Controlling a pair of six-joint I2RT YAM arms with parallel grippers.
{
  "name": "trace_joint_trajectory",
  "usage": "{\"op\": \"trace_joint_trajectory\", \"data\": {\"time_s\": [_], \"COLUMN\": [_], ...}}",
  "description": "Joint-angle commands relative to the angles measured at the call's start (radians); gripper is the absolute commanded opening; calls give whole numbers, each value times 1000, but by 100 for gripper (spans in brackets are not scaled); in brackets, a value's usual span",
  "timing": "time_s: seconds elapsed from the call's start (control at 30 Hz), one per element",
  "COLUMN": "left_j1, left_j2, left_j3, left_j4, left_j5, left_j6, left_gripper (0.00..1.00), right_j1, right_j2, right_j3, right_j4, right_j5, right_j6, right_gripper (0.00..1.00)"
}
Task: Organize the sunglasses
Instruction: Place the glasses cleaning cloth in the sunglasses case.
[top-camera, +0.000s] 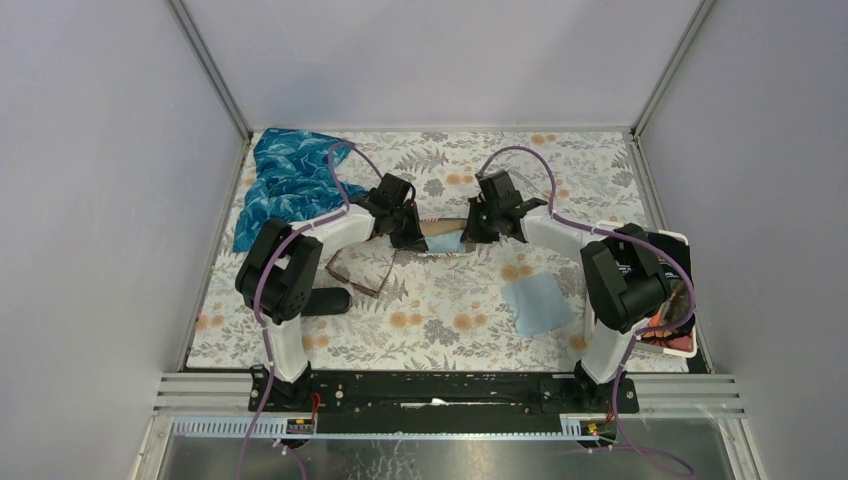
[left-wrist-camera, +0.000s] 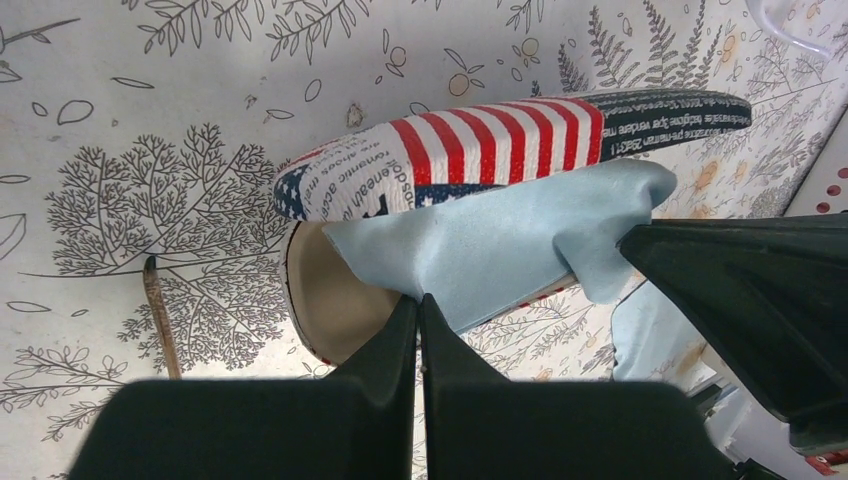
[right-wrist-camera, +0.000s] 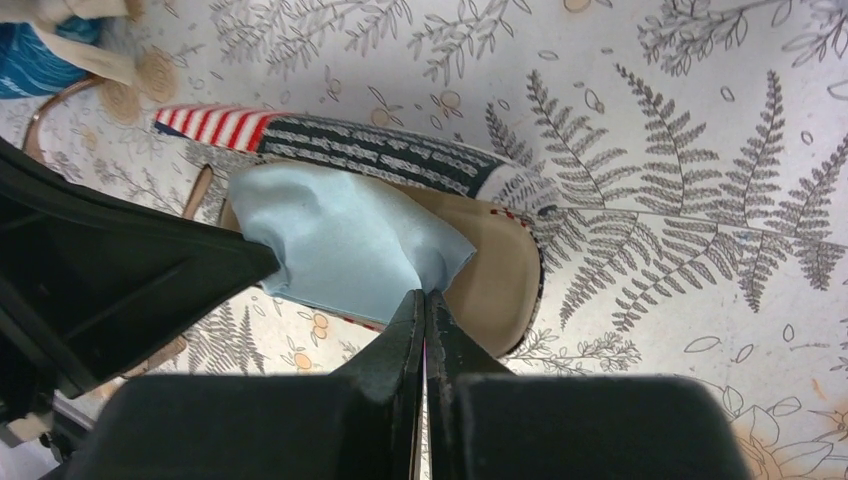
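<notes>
The sunglasses (top-camera: 360, 270), with brown lenses and a thin dark frame, lie open on the floral table just left of centre, beside the left arm; one slim arm of them (left-wrist-camera: 157, 318) shows in the left wrist view. Behind them an open flag-print glasses case (top-camera: 445, 240) holds a light blue cloth (left-wrist-camera: 500, 245). My left gripper (left-wrist-camera: 420, 300) is shut on the cloth's near edge. Facing it from the other end of the case, my right gripper (right-wrist-camera: 425, 295) is shut on a corner of the same cloth (right-wrist-camera: 340, 245). The cloth spans between the two over the case's tan lining (right-wrist-camera: 495, 290).
A black oval case (top-camera: 325, 300) lies by the left arm's elbow. A second light blue cloth (top-camera: 537, 303) lies right of centre. A blue patterned fabric (top-camera: 290, 180) is bunched at the back left. A white tray (top-camera: 688, 240) with items stands at the right edge. Clear-framed glasses (left-wrist-camera: 800, 25) lie nearby.
</notes>
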Motion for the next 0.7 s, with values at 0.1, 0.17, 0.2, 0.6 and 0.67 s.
{"op": "trace_joint_trajectory", "data": {"time_s": [0.1, 0.17, 0.2, 0.6, 0.67], "left_j1": [7, 7, 7, 8, 8], "left_j2": [17, 15, 15, 39, 43], "left_j3": [8, 11, 12, 42, 52], "left_j4": [-7, -12, -16, -72, -85], "left_j5": [-10, -16, -18, -21, -25], "left_j6": [75, 86, 90, 132, 142], "left_gripper": [0, 0, 0, 0, 0], "right_j1": [-7, -7, -7, -7, -7], "right_j2": [-17, -14, -12, 8, 9], "right_j3": [-41, -54, -60, -41, -37], "right_j4": [4, 8, 9, 12, 11], "right_j5": [3, 10, 13, 43, 47], "right_j6": [-16, -15, -16, -54, -60], "right_gripper": [0, 0, 0, 0, 0]}}
